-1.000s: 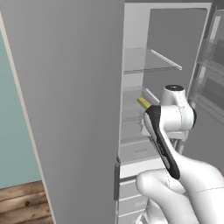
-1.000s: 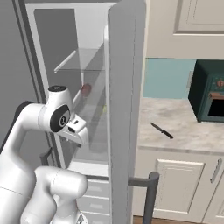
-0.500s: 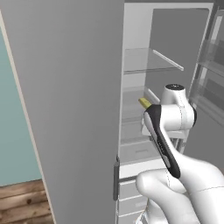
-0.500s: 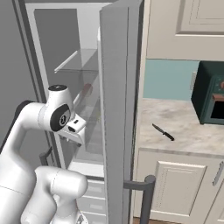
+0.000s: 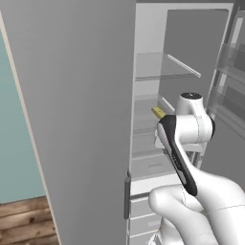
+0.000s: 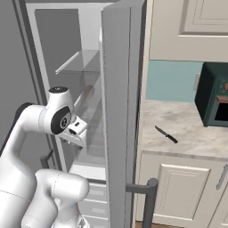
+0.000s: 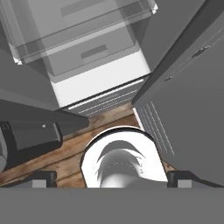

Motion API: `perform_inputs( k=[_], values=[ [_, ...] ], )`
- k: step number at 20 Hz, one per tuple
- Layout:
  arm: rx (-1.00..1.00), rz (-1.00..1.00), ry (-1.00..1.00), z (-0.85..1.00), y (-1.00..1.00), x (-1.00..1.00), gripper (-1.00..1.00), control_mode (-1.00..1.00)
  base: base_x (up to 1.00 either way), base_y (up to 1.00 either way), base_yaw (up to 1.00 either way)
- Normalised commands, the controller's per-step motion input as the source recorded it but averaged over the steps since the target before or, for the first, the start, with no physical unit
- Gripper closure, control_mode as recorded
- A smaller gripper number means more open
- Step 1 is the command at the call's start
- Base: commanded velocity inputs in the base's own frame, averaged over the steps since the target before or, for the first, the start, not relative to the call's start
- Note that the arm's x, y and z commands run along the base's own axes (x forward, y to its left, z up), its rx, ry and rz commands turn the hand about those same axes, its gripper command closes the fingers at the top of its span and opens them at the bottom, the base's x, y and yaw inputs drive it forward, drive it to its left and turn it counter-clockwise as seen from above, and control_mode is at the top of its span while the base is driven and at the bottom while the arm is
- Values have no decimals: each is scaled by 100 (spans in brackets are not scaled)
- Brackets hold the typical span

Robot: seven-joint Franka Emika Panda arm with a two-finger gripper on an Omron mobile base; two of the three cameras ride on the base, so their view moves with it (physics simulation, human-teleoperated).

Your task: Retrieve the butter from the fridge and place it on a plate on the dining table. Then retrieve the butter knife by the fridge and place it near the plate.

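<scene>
The fridge stands open, its left door a wide grey slab in the left base view. The butter, a small yellow stick, lies on a middle shelf, partly hidden behind my white arm. My gripper points down in front of the lower shelves, below and in front of the butter. It is open, with its fingertips far apart and nothing between them. The butter knife lies on the counter right of the fridge. The plate and the dining table are out of view.
The fridge's right door juts out between my arm and the counter, its handle low down. A dark green oven sits at the counter's far right. A reddish item rests on a fridge shelf. Drawers lie below the hand.
The fridge's right door has edged slightly left in the right base view. The arm and the open gripper have barely moved.
</scene>
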Motion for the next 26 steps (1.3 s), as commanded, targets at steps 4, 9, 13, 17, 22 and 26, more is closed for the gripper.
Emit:
perform_inputs(
  k=[4,9,13,17,22,26],
  values=[
    [0,0,0,0,0,0,-100,100,15,-3,-14],
    [0,0,0,0,0,0,-100,100,1,0,-1],
    [0,0,0,0,0,0,-100,100,0,0,0],
    [0,0,-2,0,0,0,-100,-100,0,0,0],
    [-13,0,-24,5,-13,17,-100,-100,0,0,0],
    [-18,0,-13,0,-24,27,-100,-100,0,0,0]
  ],
)
